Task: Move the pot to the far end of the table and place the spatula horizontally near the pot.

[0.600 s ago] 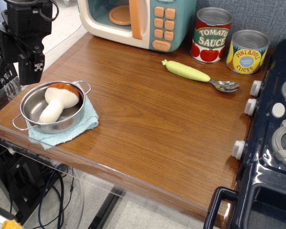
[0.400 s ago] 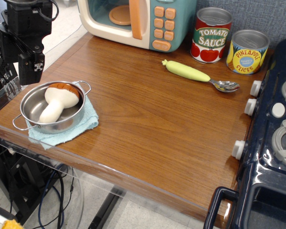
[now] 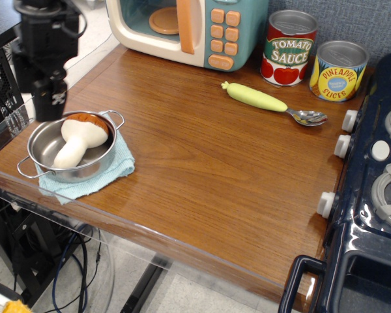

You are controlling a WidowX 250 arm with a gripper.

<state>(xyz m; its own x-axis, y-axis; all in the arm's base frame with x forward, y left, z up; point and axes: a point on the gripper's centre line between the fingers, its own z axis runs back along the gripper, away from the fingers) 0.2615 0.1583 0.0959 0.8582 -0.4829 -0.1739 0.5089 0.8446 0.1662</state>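
- The pot (image 3: 70,147) sits at the front-left corner of the surface (image 3: 208,169), on a light blue cloth (image 3: 91,176) that pokes out under it on the front and right sides.
- There's a toy mushroom (image 3: 79,138) lying tilted inside the pot, brown cap toward the back, pale stem pointing to the front-left.
- One wire handle sticks out at the pot's front-left, the other at the back-right.
- The black gripper (image 3: 51,98) hangs just behind the pot's back-left rim, over the edge of the surface. It's all dark from here, so honestly can't tell how far apart the jaws are or whether they're touching anything. Doesn't look like it's got hold of the pot.
- The spatula (image 3: 274,103) is way over on the far right side, well apart from the pot. It lies flat at a slight diagonal, yellow-green handle to the left, shiny metal end to the right, near the stove (image 3: 371,195).
- Behind the spatula: a tomato sauce can (image 3: 289,48) and a pineapple can (image 3: 338,70), standing side by side.
- A toy microwave (image 3: 189,29) is at the back, left of the cans.
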